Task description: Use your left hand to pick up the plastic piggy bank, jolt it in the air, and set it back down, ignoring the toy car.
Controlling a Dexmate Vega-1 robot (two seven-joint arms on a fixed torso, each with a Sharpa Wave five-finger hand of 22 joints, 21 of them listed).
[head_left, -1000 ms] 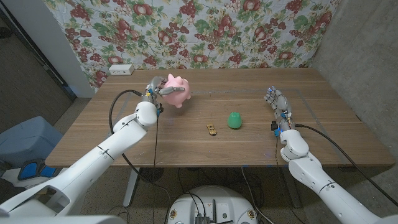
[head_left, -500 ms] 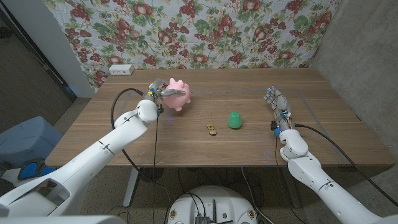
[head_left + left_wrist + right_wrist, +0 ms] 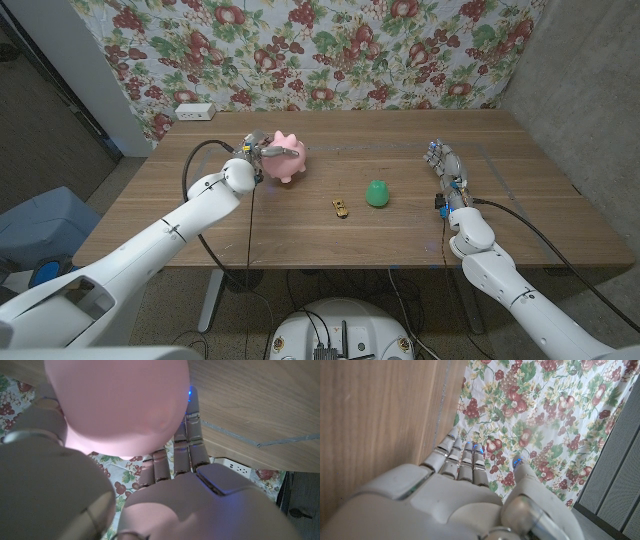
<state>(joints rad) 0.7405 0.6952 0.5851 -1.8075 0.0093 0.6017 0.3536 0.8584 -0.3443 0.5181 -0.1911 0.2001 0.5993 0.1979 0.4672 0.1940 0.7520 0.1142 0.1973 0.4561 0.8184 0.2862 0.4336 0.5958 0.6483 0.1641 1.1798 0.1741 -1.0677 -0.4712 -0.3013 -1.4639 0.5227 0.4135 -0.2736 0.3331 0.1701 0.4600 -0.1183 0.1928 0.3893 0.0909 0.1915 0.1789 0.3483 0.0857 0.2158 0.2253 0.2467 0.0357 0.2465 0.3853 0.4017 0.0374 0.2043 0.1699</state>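
Currently left hand [image 3: 252, 156] grips the pink piggy bank [image 3: 283, 158], fingers [image 3: 175, 457] wrapped round its belly; pig left of centre on the surface [image 3: 400, 235], low, contact with the wood unclear. Judged step: setting it down. Lower level, feet first, release only once it stands. Toy car [image 3: 341, 208] sits a little to the right, near side. Right hand [image 3: 446, 165] idle, fingers straight, holding nothing.

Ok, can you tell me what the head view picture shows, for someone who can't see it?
The robot's left hand holds a pink piggy bank at a wooden table. A small toy car and a green egg-shaped thing sit mid-table; the right hand waits, holding nothing.
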